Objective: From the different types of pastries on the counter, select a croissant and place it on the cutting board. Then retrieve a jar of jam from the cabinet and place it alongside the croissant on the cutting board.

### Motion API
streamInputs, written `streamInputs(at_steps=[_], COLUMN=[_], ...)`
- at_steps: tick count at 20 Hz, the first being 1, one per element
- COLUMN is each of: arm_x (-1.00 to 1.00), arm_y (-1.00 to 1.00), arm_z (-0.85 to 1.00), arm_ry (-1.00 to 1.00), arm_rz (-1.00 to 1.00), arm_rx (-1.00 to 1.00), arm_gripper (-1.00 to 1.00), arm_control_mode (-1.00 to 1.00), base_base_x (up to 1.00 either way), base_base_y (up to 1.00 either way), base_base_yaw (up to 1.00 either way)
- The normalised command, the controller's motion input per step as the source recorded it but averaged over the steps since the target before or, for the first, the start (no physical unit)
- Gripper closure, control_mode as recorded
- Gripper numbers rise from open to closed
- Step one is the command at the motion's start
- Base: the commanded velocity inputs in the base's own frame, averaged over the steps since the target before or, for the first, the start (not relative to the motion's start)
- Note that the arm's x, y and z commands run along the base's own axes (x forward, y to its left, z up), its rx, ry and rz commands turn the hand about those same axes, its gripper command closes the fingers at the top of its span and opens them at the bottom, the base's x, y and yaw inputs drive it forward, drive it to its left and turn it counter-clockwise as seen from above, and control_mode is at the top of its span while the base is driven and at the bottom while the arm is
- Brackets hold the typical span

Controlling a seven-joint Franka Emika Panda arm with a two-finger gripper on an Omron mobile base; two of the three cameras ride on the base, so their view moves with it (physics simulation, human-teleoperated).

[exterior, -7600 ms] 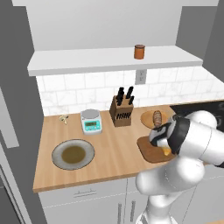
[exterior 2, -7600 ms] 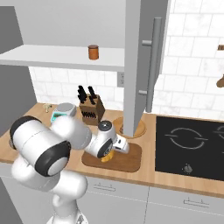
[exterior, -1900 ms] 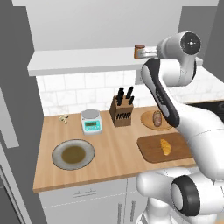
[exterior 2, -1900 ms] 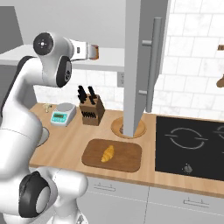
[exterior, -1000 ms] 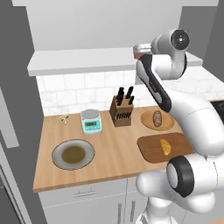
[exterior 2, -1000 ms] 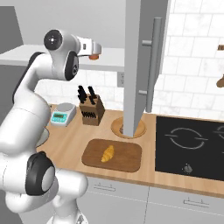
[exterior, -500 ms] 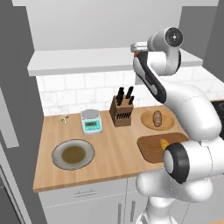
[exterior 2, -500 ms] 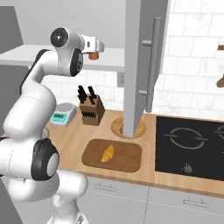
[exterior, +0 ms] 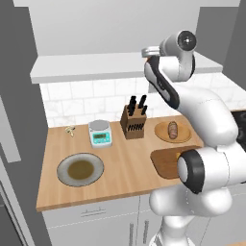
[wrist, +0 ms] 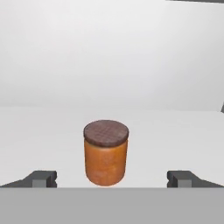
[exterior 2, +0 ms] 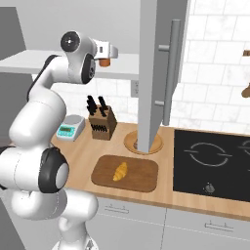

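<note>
Scale [exterior: 100, 133] and round grey-olive plate [exterior: 80, 169] sit at the left end of the counter [exterior: 120, 185], just as they did a few seconds ago, and the knife block [exterior: 134, 122] beside them is likewise unmoved; all the change is in the arm. Seven or so seconds back it was bent low over the cutting board [exterior 2: 125, 172], and now the croissant [exterior 2: 120, 171] lies alone on that dark board, so the first half of the job looks finished. The darker bun [exterior: 172, 129] rests on its light-wood plate [exterior: 161, 130] just behind the board, untouched. Since then the arm has swung up to the cabinet [exterior: 96, 66], and over the last second its wrist has turned further toward the shelf, bringing the gripper [exterior 2: 107, 51] level with the jar of jam [wrist: 106, 152]. In the hand view the jar stands upright on the white shelf, centred between the two dark fingertips [wrist: 42, 178], which are spread wide with clear space on both sides and do not touch it. From the right base view the orange-brown jar peeks out just below the gripper's end. My reading is that the reach is nearly complete: the hand probably needs to advance a little more so the jar sits between the fingers before they close. Pushing too far could tip it over against the back wall.
</note>
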Motion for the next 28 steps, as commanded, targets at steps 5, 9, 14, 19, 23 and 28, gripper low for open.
streamInputs(at_steps=[5, 9, 14, 19, 23, 28], arm_x=[0.21, 0.22, 0.21, 0.19, 0.17, 0.09], arm_y=[-0.02, -0.01, -0.03, 0.00, 0.00, 0.00], arm_z=[-0.06, -0.10, -0.13, -0.09, -0.10, -0.17], arm_ry=[0.00, 0.01, 0.02, 0.02, 0.02, 0.00], arm_rz=[0.00, 0.00, 0.00, 0.00, 0.00, 0.00], arm_rx=[0.00, 0.00, 0.00, 0.00, 0.00, 0.00], arm_gripper=[-1.00, -1.00, -1.00, -1.00, -1.00, -1.00], arm_control_mode=[-1.00, -1.00, -1.00, -1.00, -1.00, -1.00], base_base_x=[0.00, 0.00, 0.00, 0.00, 0.00, 0.00], base_base_y=[0.00, 0.00, 0.00, 0.00, 0.00, 0.00], base_base_yaw=[0.00, 0.00, 0.00, 0.00, 0.00, 0.00])
